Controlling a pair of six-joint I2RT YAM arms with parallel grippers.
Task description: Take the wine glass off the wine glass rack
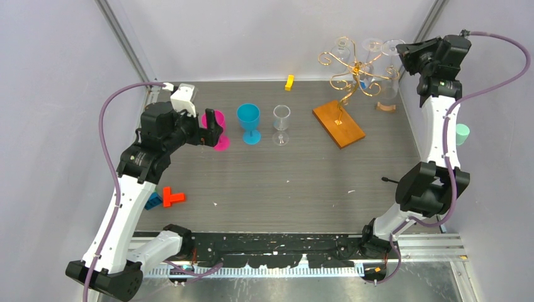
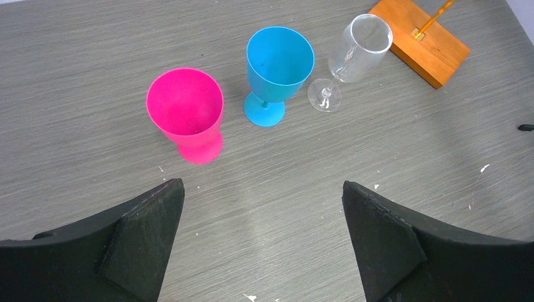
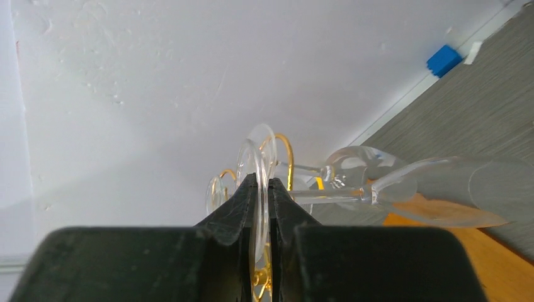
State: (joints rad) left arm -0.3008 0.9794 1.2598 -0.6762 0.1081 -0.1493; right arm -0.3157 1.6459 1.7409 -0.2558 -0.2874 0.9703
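Observation:
The wine glass rack (image 1: 350,70) is gold wire with curled arms on an orange-brown wooden base (image 1: 339,123), at the back right. Several clear wine glasses hang upside down from it. My right gripper (image 1: 404,54) is at the rack's right side, shut on the round foot of one hanging wine glass (image 1: 391,74). In the right wrist view the gripper (image 3: 259,180) pinches that foot (image 3: 254,157) edge-on, and the stem and bowl (image 3: 453,189) run off to the right. My left gripper (image 1: 213,129) is open and empty above the table (image 2: 263,185), near a pink goblet (image 2: 186,113).
A blue goblet (image 1: 249,123) and a clear glass (image 1: 281,123) stand in a row with the pink goblet (image 1: 220,132), left of the rack base. A yellow block (image 1: 289,82), a red block (image 1: 171,197), a brown piece (image 1: 386,107) and a mint cup (image 1: 463,133) lie around. The back wall is close behind the rack.

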